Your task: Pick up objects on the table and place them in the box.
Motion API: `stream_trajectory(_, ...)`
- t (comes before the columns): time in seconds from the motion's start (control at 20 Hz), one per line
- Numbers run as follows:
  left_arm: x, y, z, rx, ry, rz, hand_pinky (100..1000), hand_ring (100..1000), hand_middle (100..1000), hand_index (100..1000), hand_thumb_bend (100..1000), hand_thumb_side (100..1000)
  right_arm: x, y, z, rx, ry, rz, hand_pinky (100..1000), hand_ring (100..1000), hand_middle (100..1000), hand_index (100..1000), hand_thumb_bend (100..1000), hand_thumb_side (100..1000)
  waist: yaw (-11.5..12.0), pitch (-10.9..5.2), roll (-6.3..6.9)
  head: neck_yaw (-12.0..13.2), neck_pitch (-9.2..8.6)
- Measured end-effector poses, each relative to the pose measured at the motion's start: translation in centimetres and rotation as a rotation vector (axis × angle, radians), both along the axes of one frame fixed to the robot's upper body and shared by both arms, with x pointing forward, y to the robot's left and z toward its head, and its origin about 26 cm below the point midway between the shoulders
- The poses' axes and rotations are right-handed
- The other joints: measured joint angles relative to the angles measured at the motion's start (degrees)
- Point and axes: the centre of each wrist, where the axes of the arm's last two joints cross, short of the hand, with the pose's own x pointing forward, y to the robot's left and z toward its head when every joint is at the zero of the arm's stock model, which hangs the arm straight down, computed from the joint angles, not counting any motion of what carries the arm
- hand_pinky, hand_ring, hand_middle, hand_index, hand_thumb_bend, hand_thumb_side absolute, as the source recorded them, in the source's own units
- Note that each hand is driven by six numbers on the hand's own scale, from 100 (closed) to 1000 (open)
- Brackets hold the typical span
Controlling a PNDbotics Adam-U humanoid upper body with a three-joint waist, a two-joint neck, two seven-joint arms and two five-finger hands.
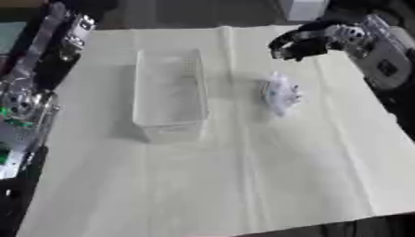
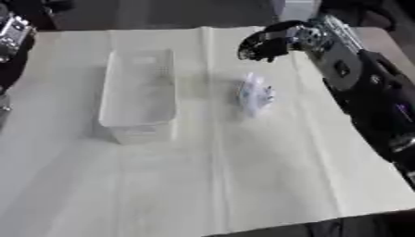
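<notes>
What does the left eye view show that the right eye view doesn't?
Only the left eye view shows the long stretch of the robot's left arm running down its left edge, silver parts with a bit of green; the hand itself is visible near the top of that view. Only the right eye view shows the full length of the right arm reaching down the right side. Both show the clear box on the pale table, the small white crumpled object lying to its right, and the right hand above that object with curled fingers, holding nothing.
</notes>
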Motion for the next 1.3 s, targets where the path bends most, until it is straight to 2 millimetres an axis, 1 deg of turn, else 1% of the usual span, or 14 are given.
stream_trajectory(0.15,0.0,0.0,0.0,0.000,0.000,0.000,865,917,927,856,104,913,0.1,0.1,-0.6,0.000,0.025,0.005,882,909,993,1000,100,949,0.00,-0.01,0.01,0.00,0.00)
stream_trajectory(0.45,0.0,0.0,0.0,0.001,-0.001,-0.002,866,917,927,856,104,912,0.4,0.1,-1.5,-0.010,0.063,-0.005,916,935,1000,1000,100,928,-0.07,-0.01,0.00,0.00,0.00)
stream_trajectory(0.6,0.0,0.0,-0.1,0.002,0.002,-0.002,867,919,928,856,105,913,0.6,0.4,-1.6,-0.010,0.083,-0.013,922,938,1000,1000,100,908,-0.15,-0.02,-0.07,0.00,0.00)
stream_trajectory(0.85,0.0,0.1,-0.1,0.003,0.003,-0.002,868,919,928,856,105,912,0.6,0.8,-1.9,0.000,0.115,-0.021,920,936,1000,1000,100,908,-0.23,-0.35,-0.32,0.00,0.00)
stream_trajectory(1.3,-0.1,0.1,-0.3,0.004,0.009,-0.002,869,918,928,856,105,911,0.4,1.2,-2.0,0.028,0.137,-0.016,921,931,1000,1000,100,919,-0.30,-0.36,-0.33,0.00,0.00)
